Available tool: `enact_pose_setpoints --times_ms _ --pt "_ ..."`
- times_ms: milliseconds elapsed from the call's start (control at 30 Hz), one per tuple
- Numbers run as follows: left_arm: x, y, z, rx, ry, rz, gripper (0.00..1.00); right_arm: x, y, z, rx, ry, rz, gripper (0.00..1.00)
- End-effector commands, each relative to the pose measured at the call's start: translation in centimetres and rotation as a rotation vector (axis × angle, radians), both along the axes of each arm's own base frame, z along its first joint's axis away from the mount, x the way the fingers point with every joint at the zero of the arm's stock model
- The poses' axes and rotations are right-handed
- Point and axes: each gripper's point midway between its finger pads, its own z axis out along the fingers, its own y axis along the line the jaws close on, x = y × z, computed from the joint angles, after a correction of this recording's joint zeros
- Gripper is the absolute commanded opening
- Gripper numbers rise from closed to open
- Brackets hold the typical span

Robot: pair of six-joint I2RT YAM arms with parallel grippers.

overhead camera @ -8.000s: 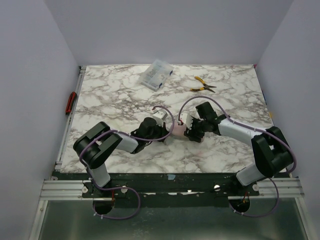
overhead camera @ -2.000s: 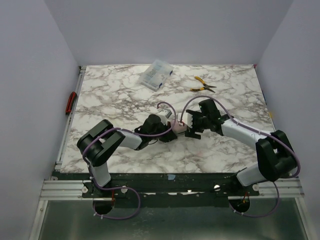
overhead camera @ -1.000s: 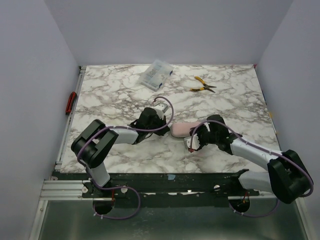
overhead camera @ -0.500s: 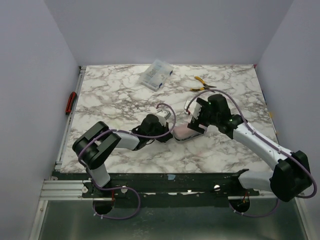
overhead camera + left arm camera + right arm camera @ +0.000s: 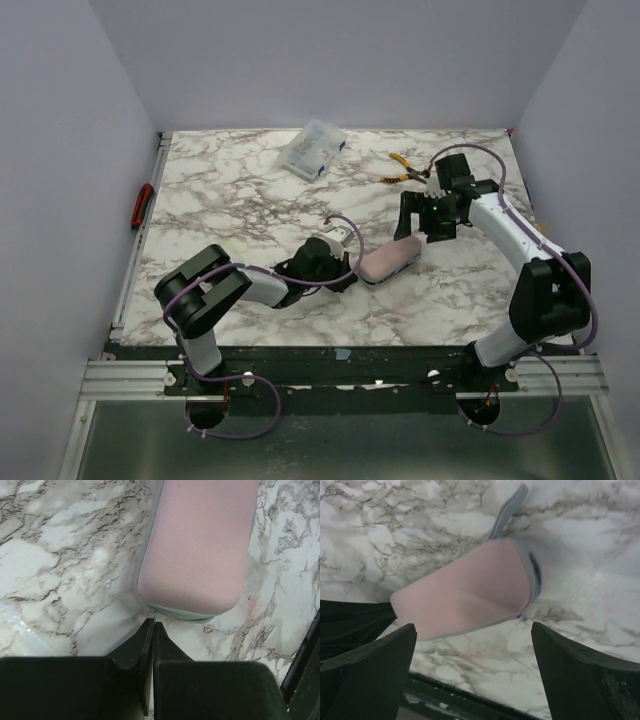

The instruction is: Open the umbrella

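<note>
Umbrella (image 5: 388, 262) lying folded; left fingers (image 5: 134, 649) pressing together at its end, right fingers (image 5: 370, 667) hovering spread above. Anchoring before pulling seems wise.

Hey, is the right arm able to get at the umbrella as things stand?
Probably yes. The right gripper hangs open just above the umbrella, over its far end, with nothing between them. The left gripper sits shut at the other end, out of the way.
</note>
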Motion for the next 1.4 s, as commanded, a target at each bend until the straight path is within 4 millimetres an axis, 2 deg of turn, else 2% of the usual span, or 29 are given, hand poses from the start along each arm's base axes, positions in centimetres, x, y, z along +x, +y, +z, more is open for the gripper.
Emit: enact_pose_setpoints --times_ms 0,100,167,267,467,733,767,867,1000,1100,1300,1367 --pt "0.4 -2.5 1.8 -0.055 -0.054 0.007 0.00 -5.0 3.4 -0.4 0.250 0.286 -0.125 1.00" --pt "-0.3 -3.2 1.8 -0.055 -0.063 -0.013 0.00 -6.0 4.5 -1.1 0.327 0.341 -0.149 1.00" --pt "-0.5 -3.6 1.7 -0.054 -0.062 -0.018 0.00 -6.3 4.6 -2.4 0.339 0.360 -0.170 1.00" --pt "-0.6 -4.1 1.9 -0.058 -0.072 -0.022 0.00 -7.0 4.0 -4.5 0.293 0.412 -0.217 1.00" --pt "-0.7 -5.1 2.4 -0.065 -0.099 -0.040 0.00 -7.3 2.8 -5.2 0.222 0.428 -0.276 1.00" --pt "-1.2 -5.2 1.9 -0.050 -0.110 -0.069 0.00 -5.2 2.2 -7.8 0.189 0.333 -0.237 0.98" --pt "-1.3 -5.1 1.8 -0.047 -0.110 -0.072 0.00 -5.0 2.1 -8.1 0.182 0.323 -0.226 0.95" --pt "-1.4 -4.7 1.4 -0.033 -0.113 -0.066 0.00 -4.9 1.7 -8.8 0.155 0.316 -0.183 0.72" --pt "-0.9 -3.6 0.8 0.005 -0.120 -0.033 0.00 -6.0 1.6 -9.4 0.145 0.328 -0.062 0.48" --pt "-0.2 -2.8 0.8 0.026 -0.138 -0.005 0.00 -6.7 1.2 -10.3 0.135 0.353 -0.002 0.36" --pt "2.2 -1.2 1.0 0.091 -0.197 0.064 0.00 -7.4 1.9 -10.9 0.183 0.401 0.070 0.02" --pt "2.7 -0.6 1.0 0.109 -0.206 0.075 0.00 -7.4 1.7 -10.8 0.172 0.397 0.066 0.01"
